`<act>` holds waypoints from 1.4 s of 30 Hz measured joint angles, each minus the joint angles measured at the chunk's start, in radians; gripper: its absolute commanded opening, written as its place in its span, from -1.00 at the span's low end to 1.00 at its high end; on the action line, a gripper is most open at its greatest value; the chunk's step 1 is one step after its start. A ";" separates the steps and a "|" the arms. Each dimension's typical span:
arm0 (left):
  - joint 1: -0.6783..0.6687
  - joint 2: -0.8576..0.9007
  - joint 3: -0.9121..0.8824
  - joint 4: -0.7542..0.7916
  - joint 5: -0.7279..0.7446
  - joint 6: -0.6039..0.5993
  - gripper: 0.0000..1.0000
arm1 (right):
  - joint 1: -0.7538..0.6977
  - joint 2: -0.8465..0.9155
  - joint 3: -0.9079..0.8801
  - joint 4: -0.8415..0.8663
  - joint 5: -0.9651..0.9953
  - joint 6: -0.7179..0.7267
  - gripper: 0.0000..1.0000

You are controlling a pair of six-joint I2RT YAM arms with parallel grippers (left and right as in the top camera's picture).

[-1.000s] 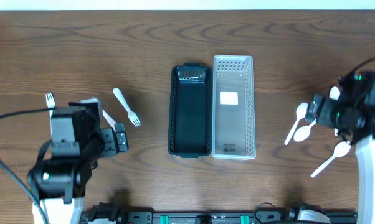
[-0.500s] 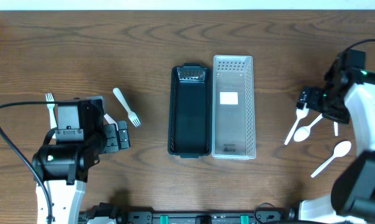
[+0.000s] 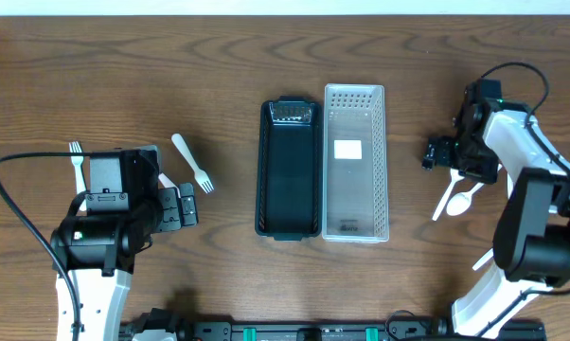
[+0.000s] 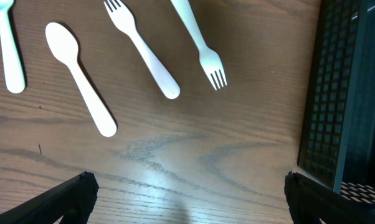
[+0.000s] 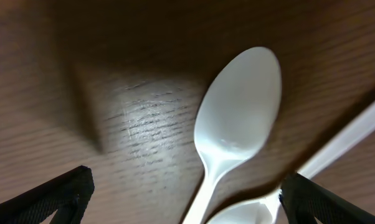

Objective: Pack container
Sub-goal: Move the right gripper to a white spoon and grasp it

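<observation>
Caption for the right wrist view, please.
Open right gripper hovers close over a white spoon lying on the wooden table.

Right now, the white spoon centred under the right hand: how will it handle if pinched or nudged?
The white spoon looks like thin plastic, so probably light and flexible. It lies flat on the wooden table, so a pinch may skid it rather than lift it. Its glossy bowl likely slips; the handle seems safer.
</observation>
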 measured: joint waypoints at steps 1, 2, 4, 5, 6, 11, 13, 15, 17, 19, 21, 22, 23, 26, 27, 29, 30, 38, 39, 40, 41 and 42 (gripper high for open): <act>0.000 0.000 0.000 0.000 0.000 0.000 0.96 | 0.000 0.006 0.000 0.000 0.001 0.000 0.98; 0.000 0.000 0.000 0.000 0.000 0.000 0.96 | 0.000 0.013 0.000 0.000 0.000 0.001 0.98; 0.000 0.000 0.000 0.000 0.000 0.000 0.96 | 0.000 0.021 0.000 0.001 0.002 0.003 0.98; 0.000 0.000 0.000 0.000 0.000 0.000 0.96 | 0.000 0.023 0.000 0.001 0.002 0.004 0.98; 0.000 0.000 0.000 0.000 0.000 0.000 0.96 | 0.000 0.026 0.000 0.002 0.003 0.006 0.99; 0.000 0.000 0.000 0.000 0.000 0.000 0.96 | 0.000 0.037 -0.002 0.025 0.001 0.007 0.98; 0.000 0.000 0.000 0.000 0.000 0.000 0.96 | 0.000 0.037 -0.006 0.037 -0.003 0.007 0.98; 0.000 0.000 0.000 0.000 0.000 0.000 0.96 | 0.000 0.036 -0.011 0.046 -0.008 0.007 0.98; 0.000 0.000 0.000 0.000 0.000 0.000 0.96 | 0.000 0.032 -0.018 0.056 -0.013 0.007 0.92; 0.000 0.000 0.000 0.000 0.000 0.000 0.96 | 0.000 0.030 -0.023 0.062 -0.019 0.008 0.75; 0.000 0.000 0.000 0.000 0.000 0.000 0.96 | 0.000 0.026 -0.033 0.074 -0.032 0.011 0.67; 0.000 0.000 0.000 0.000 0.000 0.000 0.96 | 0.000 0.024 -0.039 0.080 -0.037 0.014 0.64; 0.000 0.000 0.000 0.000 0.000 0.000 0.96 | 0.000 0.021 -0.042 0.084 -0.037 0.014 0.64; 0.000 0.000 0.000 0.000 0.000 0.000 0.96 | 0.000 0.009 -0.063 0.105 -0.035 0.014 0.56; 0.000 0.000 0.000 0.000 0.000 0.000 0.96 | 0.000 0.005 -0.069 0.109 -0.035 0.014 0.49; 0.000 0.000 0.000 0.000 0.000 0.000 0.96 | 0.000 -0.003 -0.081 0.117 -0.034 0.020 0.36; 0.000 0.000 0.000 0.000 0.000 0.000 0.96 | 0.000 -0.006 -0.086 0.120 -0.034 0.024 0.31; 0.000 0.000 0.000 0.000 0.000 0.000 0.96 | 0.000 -0.016 -0.101 0.124 -0.032 0.036 -0.25; 0.000 0.000 0.000 0.000 0.000 0.000 0.96 | 0.000 -0.017 -0.101 0.123 -0.032 0.038 -0.35; 0.000 0.000 0.000 0.000 0.000 0.000 0.96 | 0.000 -0.017 -0.102 0.122 -0.031 0.039 -0.41; 0.000 0.000 0.000 0.000 0.000 0.000 0.96 | 0.000 -0.017 -0.102 0.122 -0.031 0.040 -0.47; 0.000 0.000 0.000 0.000 0.000 0.000 0.96 | 0.000 -0.017 -0.102 0.122 -0.030 0.041 -0.48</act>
